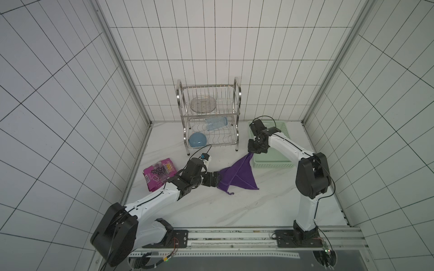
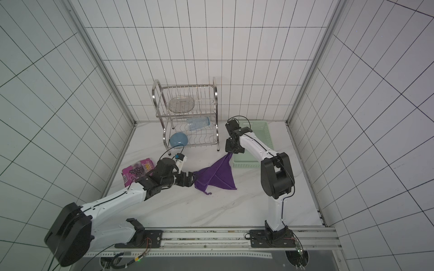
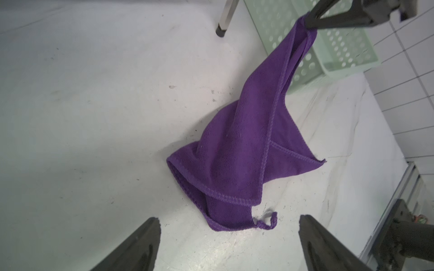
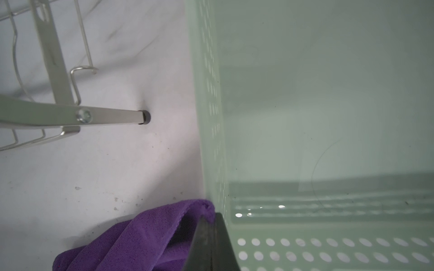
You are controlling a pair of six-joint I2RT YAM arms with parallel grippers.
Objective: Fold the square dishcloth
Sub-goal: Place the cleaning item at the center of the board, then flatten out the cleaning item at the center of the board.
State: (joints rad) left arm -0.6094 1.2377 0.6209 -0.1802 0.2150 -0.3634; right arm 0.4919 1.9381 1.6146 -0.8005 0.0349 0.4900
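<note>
Right gripper [image 1: 250,153] clamps a lifted corner of the square dishcloth [image 1: 237,174], mid-frame; left gripper [image 1: 217,180] gapes wide, empty, beside it. Snack packet [image 1: 157,174] reads "100".

Both top views look steeply down from high over the front side on the whole bench [image 1: 234,211]. Each wrist view is low and near: left faces the square dishcloth [image 3: 234,152], right the green basket [image 4: 305,117]. All four share that cloth.
</note>
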